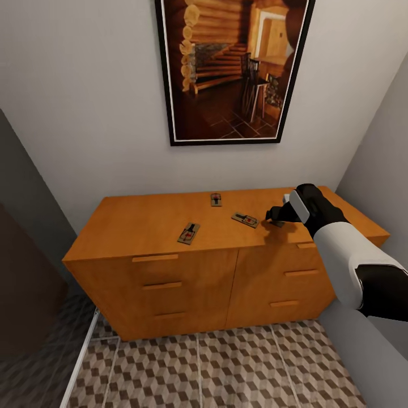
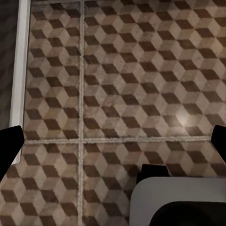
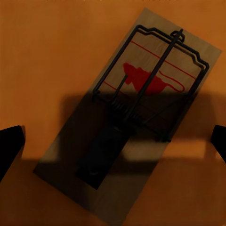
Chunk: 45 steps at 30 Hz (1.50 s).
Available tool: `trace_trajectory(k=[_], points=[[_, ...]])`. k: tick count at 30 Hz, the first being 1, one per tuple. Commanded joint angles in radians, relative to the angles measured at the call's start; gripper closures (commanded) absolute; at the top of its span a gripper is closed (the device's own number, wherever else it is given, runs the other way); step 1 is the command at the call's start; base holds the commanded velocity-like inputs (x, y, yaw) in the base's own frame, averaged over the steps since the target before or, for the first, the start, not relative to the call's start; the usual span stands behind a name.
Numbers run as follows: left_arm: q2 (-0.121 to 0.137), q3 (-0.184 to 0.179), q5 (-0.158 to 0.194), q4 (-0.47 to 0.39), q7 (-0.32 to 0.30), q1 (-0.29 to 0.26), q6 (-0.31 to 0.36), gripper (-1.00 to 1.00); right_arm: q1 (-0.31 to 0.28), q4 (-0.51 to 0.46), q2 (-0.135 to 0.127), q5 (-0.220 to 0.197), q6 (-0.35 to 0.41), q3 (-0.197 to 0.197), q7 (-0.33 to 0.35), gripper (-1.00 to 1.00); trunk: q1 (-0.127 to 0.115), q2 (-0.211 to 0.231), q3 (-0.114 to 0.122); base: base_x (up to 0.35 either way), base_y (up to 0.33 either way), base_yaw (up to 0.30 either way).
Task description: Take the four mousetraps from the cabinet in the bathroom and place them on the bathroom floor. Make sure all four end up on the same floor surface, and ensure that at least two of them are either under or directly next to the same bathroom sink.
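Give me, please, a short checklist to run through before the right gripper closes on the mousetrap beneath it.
1. Right gripper over the cabinet top: ok.
2. Its fingers spread, one on each side of the mousetrap: ok.
3. Mousetrap lying flat and roughly centred between them: ok.
4. Gripper low enough to grip the board: cannot tell.
5. Neighbouring mousetrap apart from the gripper: ok, though close.
6. Left gripper open and holding nothing, over the bathroom floor: ok.
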Motion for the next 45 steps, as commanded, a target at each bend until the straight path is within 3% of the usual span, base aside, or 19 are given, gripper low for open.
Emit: trace_trajectory(k=[1, 45], points=[[0.001, 0.009, 0.002, 0.004, -0.01, -0.002, -0.004, -1.0, 0.0, 0.016, -0.001, -0.009, 0.004, 0.004, -0.009, -1.0, 0.0, 0.0, -0.001, 0.0, 0.0, 0.0], [0.001, 0.008, 0.002, 0.004, -0.01, -0.002, -0.002, -1.0, 0.001, 0.018, -0.001, -0.009, 0.004, 0.005, -0.009, -1.0, 0.0, 0.0, -0.001, 0.0, 0.0, 0.0]])
